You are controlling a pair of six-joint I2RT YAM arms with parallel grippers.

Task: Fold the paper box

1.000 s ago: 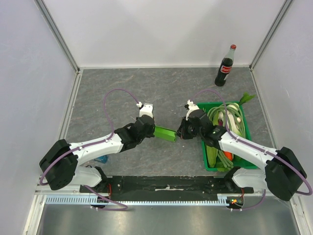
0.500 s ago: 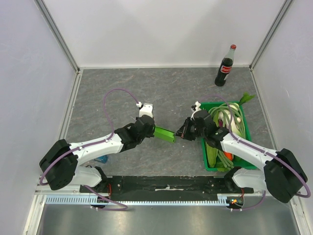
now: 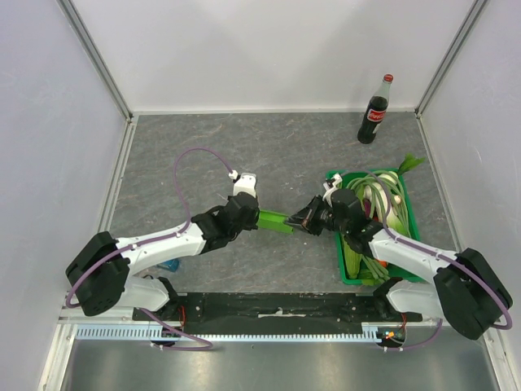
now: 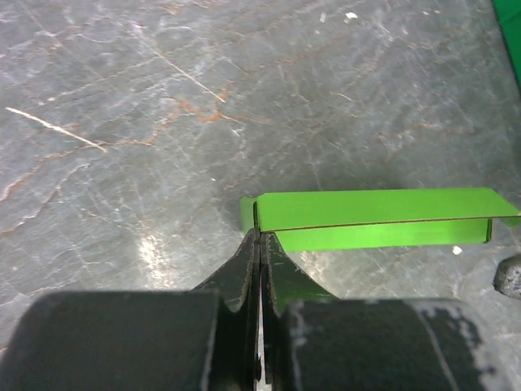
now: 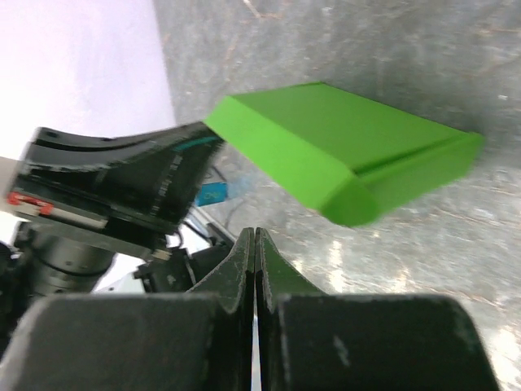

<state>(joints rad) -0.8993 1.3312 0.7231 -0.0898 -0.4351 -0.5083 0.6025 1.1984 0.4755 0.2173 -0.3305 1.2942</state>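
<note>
The paper box (image 3: 273,220) is a lime-green card piece folded into a box shape at the middle of the table. My left gripper (image 3: 251,217) is shut on its left end. In the left wrist view the jaws (image 4: 259,234) pinch the near-left edge of the box (image 4: 374,218), which stretches away to the right. My right gripper (image 3: 298,219) is shut and empty, with its tip at the box's right end. In the right wrist view its tips (image 5: 256,234) sit just below the box (image 5: 326,151), apart from it.
A green crate (image 3: 352,172) of vegetables stands at the right, under the right arm. A cola bottle (image 3: 374,114) stands at the back right. A small blue block (image 3: 168,265) lies by the left arm's base, and shows in the right wrist view (image 5: 213,194).
The right arm's wrist has swung to the right and tilted, while its shut tip stays at the box's right end. The left gripper and the box have hardly moved.
</note>
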